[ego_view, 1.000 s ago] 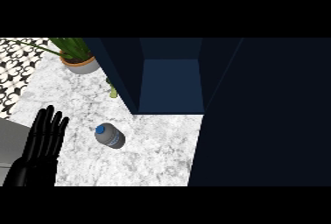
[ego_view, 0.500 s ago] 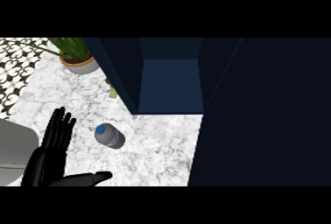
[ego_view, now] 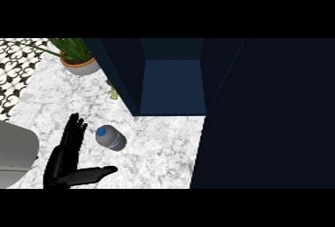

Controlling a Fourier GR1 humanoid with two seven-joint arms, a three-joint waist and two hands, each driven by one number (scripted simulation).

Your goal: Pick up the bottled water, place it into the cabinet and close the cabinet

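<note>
The bottled water [ego_view: 110, 138], a grey bottle with a blue cap, stands upright on the marble counter [ego_view: 157, 150]. My left hand [ego_view: 65, 159] is open just left of it, fingers straight and pointing away, thumb stretched out to the right below the bottle. A narrow gap still shows between hand and bottle. The dark blue cabinet [ego_view: 171, 86] stands open behind the bottle, its inside empty. Its door [ego_view: 262, 115] hangs open and fills the right side of the view. My right hand does not show.
A potted plant [ego_view: 82, 65] stands at the counter's back left, with a small green stem [ego_view: 114, 92] by the cabinet's left wall. A patterned tile floor [ego_view: 16, 71] borders the left. My grey left forearm [ego_view: 14, 150] covers the lower left corner.
My left hand has moved right and forward, closer to the bottle, and its thumb has swung out to the right. The bottle and the cabinet have not moved.
</note>
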